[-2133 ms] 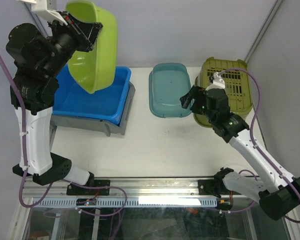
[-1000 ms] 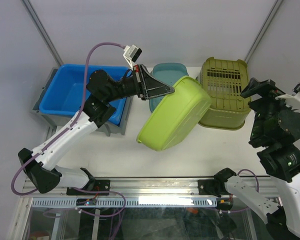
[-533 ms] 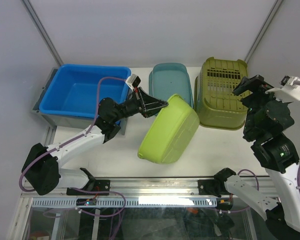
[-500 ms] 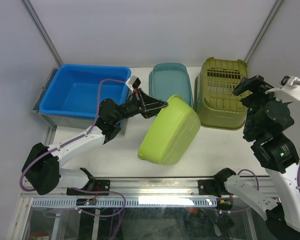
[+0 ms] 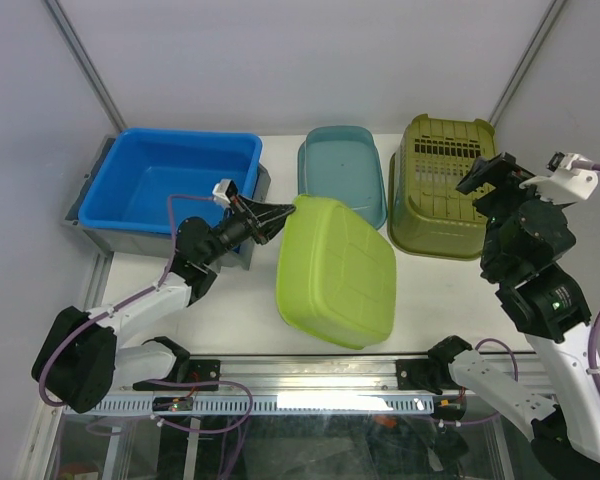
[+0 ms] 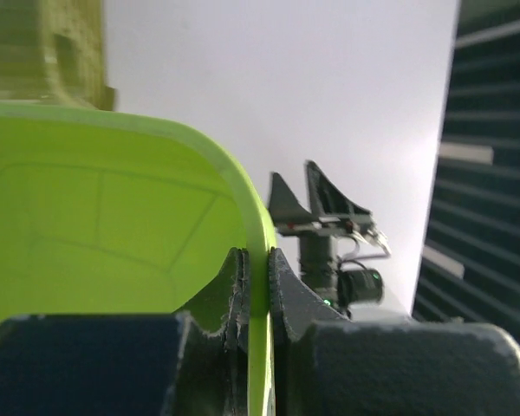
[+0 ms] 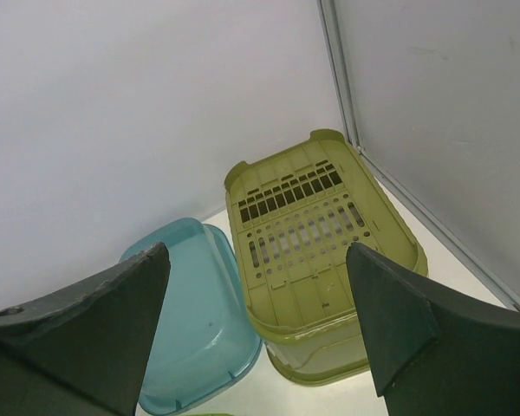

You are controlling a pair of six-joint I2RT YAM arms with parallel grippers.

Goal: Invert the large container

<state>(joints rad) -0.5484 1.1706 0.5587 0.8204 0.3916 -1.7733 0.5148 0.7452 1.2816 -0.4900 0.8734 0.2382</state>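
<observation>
While your left hand is pinching shut on the rim of the large container, that lime tub is hanging tilted above the table, just beyond its fingertips. Your right hand is hovering wide open, gripping nothing, with the olive basket below it.

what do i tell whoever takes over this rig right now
Left gripper: shut on the rim of the large lime-green plastic tub.
Right gripper: open, empty, raised above the right side.
Things: the lime-green plastic tub hangs tilted above the white table, in front of the teal plastic tub, between the blue plastic bin and the olive slotted basket.
Under way: the flip, tub still in the air.
Left: finish the flip, set the tub down flat, release the rim, pull the left arm back.
</observation>
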